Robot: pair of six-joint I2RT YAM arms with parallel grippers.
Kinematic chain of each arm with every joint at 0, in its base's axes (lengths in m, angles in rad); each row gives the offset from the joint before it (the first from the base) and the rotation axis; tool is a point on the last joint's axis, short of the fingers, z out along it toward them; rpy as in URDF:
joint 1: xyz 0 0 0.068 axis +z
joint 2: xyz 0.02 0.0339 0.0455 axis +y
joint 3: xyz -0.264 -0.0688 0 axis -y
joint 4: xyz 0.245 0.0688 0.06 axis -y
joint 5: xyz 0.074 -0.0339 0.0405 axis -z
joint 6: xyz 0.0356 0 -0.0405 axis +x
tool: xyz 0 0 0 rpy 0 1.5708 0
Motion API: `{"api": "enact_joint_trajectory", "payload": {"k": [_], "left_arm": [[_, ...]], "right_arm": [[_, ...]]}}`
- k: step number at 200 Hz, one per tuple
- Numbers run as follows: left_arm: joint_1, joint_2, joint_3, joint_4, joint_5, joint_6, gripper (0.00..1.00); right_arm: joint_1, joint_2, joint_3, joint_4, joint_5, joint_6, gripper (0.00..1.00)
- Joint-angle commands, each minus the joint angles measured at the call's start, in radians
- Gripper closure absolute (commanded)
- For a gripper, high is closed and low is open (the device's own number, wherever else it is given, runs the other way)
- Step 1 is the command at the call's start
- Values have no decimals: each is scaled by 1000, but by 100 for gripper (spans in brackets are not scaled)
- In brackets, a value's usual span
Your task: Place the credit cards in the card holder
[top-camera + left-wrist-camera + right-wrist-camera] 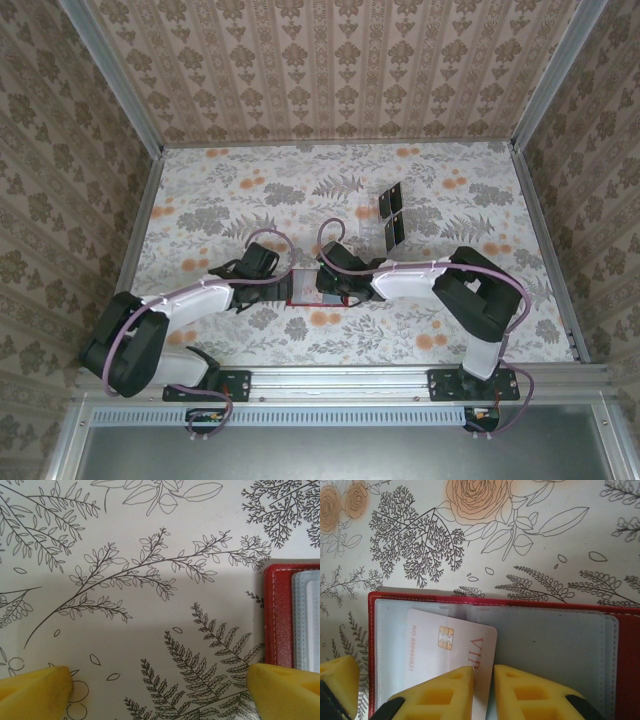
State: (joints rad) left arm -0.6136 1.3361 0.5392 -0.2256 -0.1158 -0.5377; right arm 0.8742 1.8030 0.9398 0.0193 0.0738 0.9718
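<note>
The red card holder (495, 601) lies open on the flowered cloth, its pale clear pockets facing up. A white credit card (435, 640) with a gold chip and "VIP" lettering lies slanted in the left pocket, its far left corner under the plastic. My right gripper (482, 669) sits over the card's near right corner. Its yellow fingers are almost together, with a thin gap and the card's edge below it. My left gripper (160, 680) hovers wide open just left of the holder (277, 615), holding nothing. Two dark cards (393, 228) stand farther back.
A clear plastic rack (375, 212) holds the dark cards at the back, right of centre. Patterned walls close off three sides of the table.
</note>
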Motion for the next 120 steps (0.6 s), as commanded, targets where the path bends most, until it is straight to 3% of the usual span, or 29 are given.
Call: {"api": "enact_joint_trajectory", "payload": {"k": [1,120], "left_arm": [[0,54,-15,55,62,11,0],[-20,104,-6,96,91,12,0]], "right_arm": [[3,26,31,9,-27,4,81],[33,68,91,48,-75,44,82]]}}
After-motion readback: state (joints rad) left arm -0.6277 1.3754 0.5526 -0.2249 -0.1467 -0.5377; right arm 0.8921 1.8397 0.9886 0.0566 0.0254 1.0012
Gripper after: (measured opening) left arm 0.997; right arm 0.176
